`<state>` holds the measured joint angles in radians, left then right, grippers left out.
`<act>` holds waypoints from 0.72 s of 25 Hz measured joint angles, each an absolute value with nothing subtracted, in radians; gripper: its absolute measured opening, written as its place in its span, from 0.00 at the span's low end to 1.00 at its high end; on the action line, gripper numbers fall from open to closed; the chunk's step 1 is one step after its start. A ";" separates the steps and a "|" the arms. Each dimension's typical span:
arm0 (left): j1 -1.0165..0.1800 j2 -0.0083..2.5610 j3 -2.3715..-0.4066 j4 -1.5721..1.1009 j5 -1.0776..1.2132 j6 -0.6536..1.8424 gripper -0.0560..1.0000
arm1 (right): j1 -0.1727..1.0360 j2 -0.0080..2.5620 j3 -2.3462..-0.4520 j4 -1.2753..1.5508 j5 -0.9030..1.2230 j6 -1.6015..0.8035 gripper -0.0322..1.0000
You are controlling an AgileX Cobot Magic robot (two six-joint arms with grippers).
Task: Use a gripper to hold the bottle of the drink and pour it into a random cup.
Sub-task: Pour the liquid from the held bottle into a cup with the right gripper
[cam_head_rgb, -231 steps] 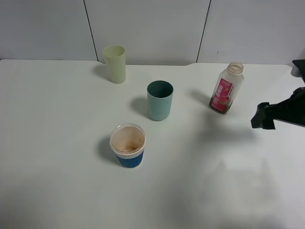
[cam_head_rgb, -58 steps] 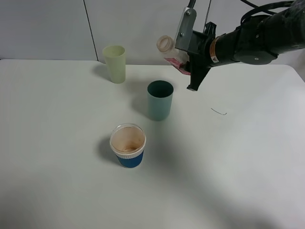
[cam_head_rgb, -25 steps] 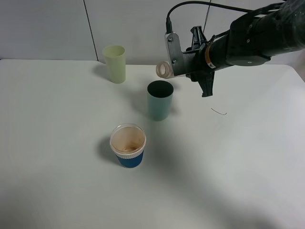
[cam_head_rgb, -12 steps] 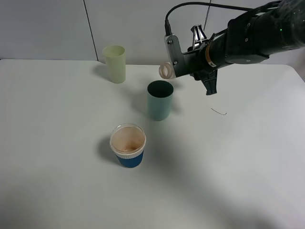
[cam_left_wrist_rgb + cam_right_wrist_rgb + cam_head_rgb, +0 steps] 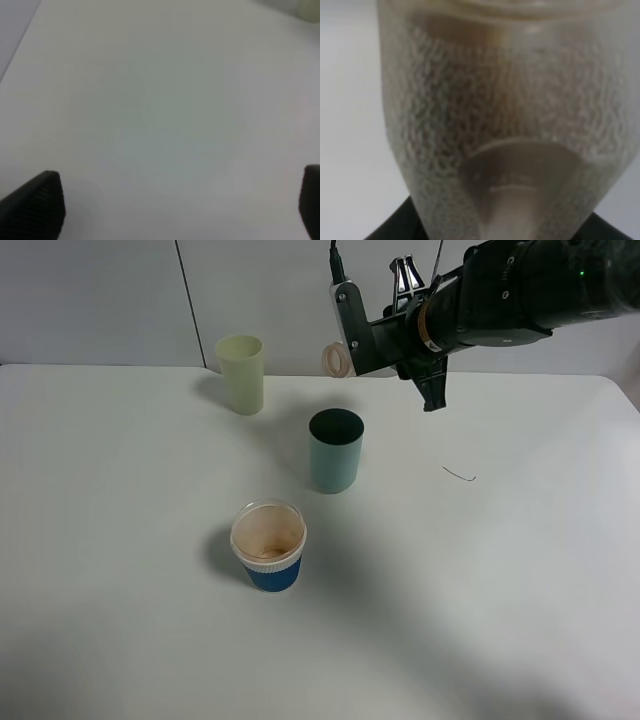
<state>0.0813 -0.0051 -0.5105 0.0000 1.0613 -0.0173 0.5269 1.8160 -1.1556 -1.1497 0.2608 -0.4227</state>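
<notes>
Clenching right hand [image 5: 372, 343] on the bottle [image 5: 337, 360], tilting it sideways in the air, mouth jutting out ahead of the hand. Standing below that hand: teal cup [image 5: 335, 450]. Showing left hand [image 5: 175, 200] released, empty.

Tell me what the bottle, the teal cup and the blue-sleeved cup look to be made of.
The bottle: probably clear plastic; its wall is see-through with a fine pebbled texture. The teal cup: likely hard plastic, smooth and matte in one even colour, though the look leaves it open. The blue-sleeved cup: seemingly paper, with a blue sleeve under a pale rim and a brown-stained inside.
</notes>
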 joint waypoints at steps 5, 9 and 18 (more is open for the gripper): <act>0.081 -0.005 -0.511 0.000 1.061 -0.017 0.93 | 0.527 1.816 -1.156 -1.168 0.266 -0.457 0.40; 0.081 -0.005 -0.511 0.000 1.061 -0.017 0.93 | 0.527 1.816 -1.156 -1.177 0.267 -0.473 0.40; 0.081 -0.005 -0.511 0.000 1.061 -0.017 0.93 | 0.527 1.816 -1.156 -1.209 0.272 -0.519 0.40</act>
<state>0.0813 -0.0051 -0.5105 0.0000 1.0613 -0.0173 0.5269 1.8160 -1.1556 -1.2089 0.2717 -0.5192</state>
